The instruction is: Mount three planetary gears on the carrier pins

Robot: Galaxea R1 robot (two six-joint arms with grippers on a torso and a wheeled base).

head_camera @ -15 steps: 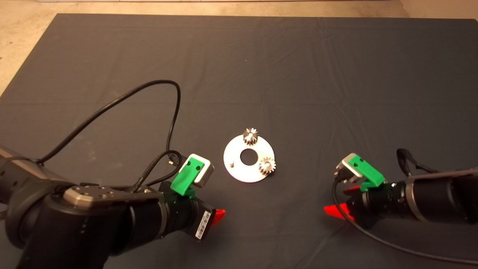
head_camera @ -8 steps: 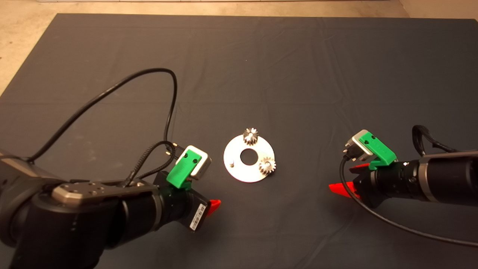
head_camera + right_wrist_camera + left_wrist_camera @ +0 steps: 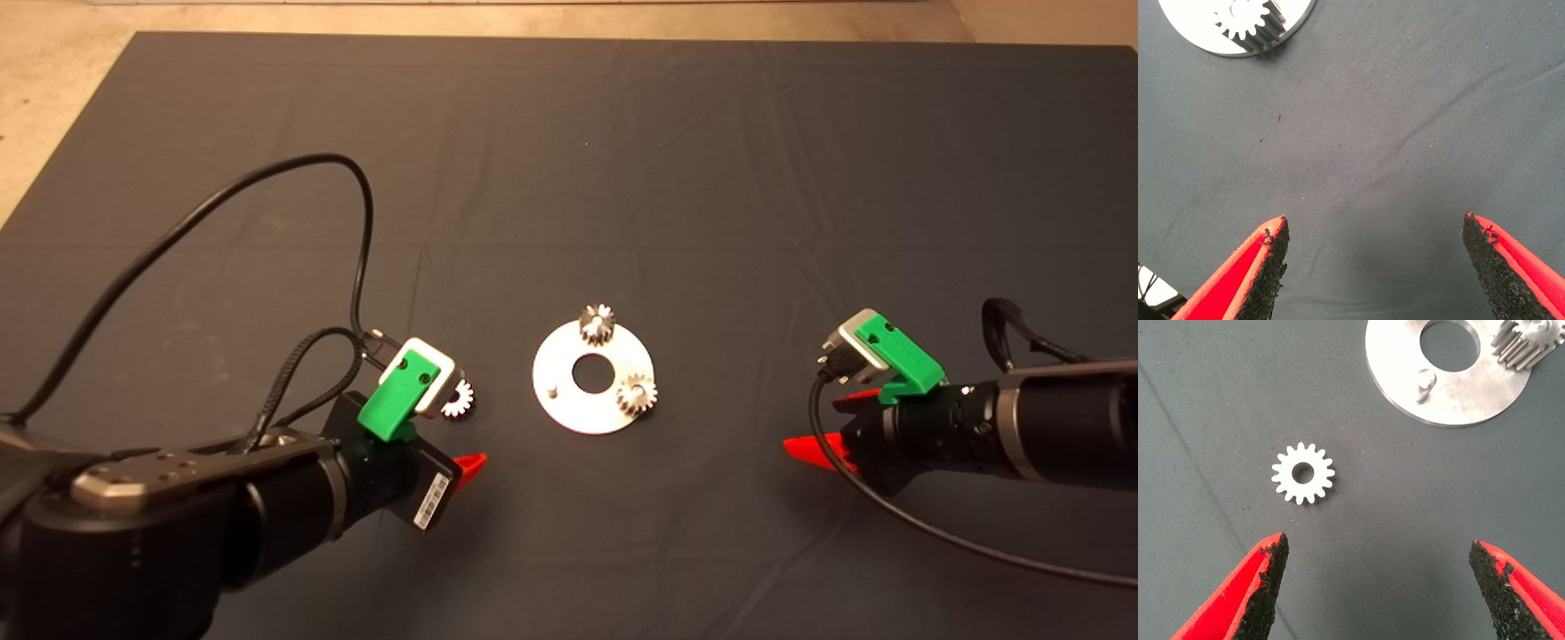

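The carrier disc (image 3: 593, 411) lies flat at the mat's middle. Two planetary gears sit on carrier pins, one at the far rim (image 3: 597, 323) and one at the right (image 3: 637, 394). A third pin (image 3: 552, 389) stands bare on the left. The remaining gear (image 3: 459, 398) lies flat on the mat left of the disc, partly behind the left wrist camera. In the left wrist view this gear (image 3: 1303, 473) rests ahead of my open left gripper (image 3: 1378, 587), nearer one finger, with the bare pin (image 3: 1425, 383) beyond. My right gripper (image 3: 822, 427) hovers open right of the disc, holding nothing.
A black cable (image 3: 222, 200) loops over the mat behind the left arm. Another cable (image 3: 933, 538) trails from the right arm toward the near edge. Beige floor (image 3: 53, 80) borders the mat at the far left.
The left arm has drawn back leftward, away from the disc, and the loose gear has come into view on the mat. The right gripper shifted slightly right, then held still.
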